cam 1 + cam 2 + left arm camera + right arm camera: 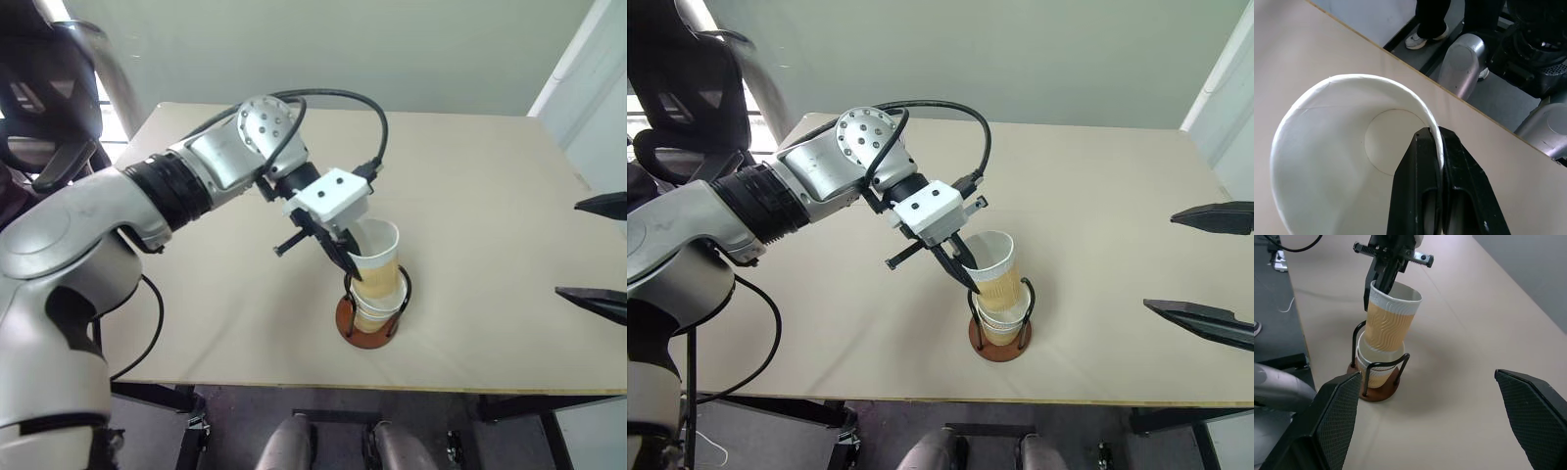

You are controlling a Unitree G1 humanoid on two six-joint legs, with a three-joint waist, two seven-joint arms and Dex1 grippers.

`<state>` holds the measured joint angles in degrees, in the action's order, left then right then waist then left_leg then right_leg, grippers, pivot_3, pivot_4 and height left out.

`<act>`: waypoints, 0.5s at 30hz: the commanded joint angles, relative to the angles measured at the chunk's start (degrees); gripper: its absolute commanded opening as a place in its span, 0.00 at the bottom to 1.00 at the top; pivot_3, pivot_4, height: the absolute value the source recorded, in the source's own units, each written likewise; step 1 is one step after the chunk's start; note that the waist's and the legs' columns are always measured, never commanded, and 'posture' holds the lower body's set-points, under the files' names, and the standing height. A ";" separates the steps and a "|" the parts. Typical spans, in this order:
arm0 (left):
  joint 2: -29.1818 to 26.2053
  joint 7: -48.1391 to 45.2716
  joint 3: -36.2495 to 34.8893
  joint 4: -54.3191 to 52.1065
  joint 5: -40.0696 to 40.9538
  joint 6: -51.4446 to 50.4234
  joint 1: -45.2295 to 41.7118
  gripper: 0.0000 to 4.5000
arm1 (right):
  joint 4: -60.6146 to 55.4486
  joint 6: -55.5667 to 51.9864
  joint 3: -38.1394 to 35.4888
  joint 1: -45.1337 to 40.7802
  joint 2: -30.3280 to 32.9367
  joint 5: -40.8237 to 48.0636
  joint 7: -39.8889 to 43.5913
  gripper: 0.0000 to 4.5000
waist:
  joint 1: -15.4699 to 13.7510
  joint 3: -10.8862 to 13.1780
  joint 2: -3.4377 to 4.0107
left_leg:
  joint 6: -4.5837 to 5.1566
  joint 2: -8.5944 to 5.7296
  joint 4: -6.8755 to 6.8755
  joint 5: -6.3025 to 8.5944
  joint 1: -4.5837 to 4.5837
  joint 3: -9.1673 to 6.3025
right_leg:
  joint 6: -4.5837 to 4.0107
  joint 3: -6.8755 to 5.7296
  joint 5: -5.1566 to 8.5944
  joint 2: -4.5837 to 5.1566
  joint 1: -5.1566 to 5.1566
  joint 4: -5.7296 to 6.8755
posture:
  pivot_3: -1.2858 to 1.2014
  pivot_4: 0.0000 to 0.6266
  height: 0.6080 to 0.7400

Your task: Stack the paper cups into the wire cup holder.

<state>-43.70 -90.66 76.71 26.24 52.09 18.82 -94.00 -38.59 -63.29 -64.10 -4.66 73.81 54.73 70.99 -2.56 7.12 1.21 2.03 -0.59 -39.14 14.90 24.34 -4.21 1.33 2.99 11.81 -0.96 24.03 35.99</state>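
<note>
My left gripper is shut on the white rim of a paper cup with a tan wavy wall. That cup leans a little, and its bottom sits inside another paper cup seated in the wire cup holder. The holder's reddish-brown base and black wire loops stand near the table's front edge. In the left wrist view the two fingers pinch the cup's wall, one inside and one outside. Whether a further cup nests lower down I cannot tell. My right gripper hangs open to the right of the holder, well apart from it.
The beige table stretches bare behind and to both sides of the holder. A black chair stands off the table's far left corner. A person's shoes show on the floor beyond the table edge.
</note>
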 commanded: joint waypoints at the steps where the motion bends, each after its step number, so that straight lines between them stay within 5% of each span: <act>1: 0.57 -1.84 -0.59 0.34 -0.03 1.32 -1.16 0.01 | -0.53 -0.29 -2.18 -0.23 -0.05 0.94 -1.15 1.00 | 0.00 0.00 0.00 | 0.03 0.00 -0.02 0.03 0.01 0.01 | 0.04 0.07 0.02 0.00 0.00 -0.01 | 0.52 0.24 1.00; 13: 2.35 -1.84 -2.03 0.85 0.34 -0.67 -0.26 0.01 | -0.95 -0.18 -1.75 -0.12 0.04 2.05 -3.05 1.00 | -0.01 0.00 0.01 | 0.23 -0.14 -0.03 0.16 -0.04 0.14 | 0.22 0.30 0.06 0.10 -0.01 0.00 | 0.52 0.24 1.00; 15: 3.02 -1.84 -3.12 1.38 0.28 -1.39 -0.08 0.10 | -0.95 -0.16 -1.79 -0.10 0.03 2.22 -3.17 1.00 | -0.01 0.00 0.01 | 0.25 -0.14 -0.04 0.17 -0.05 0.16 | 0.22 0.30 0.06 0.11 -0.01 0.01 | 0.52 0.24 1.00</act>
<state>-41.11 -90.68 76.34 27.49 51.70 18.11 -93.66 -39.16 -63.63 -64.11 -4.65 73.76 56.53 68.21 -2.57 7.12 1.21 2.28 -0.74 -39.18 15.07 24.29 -4.04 1.56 3.29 11.87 -0.86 24.01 36.00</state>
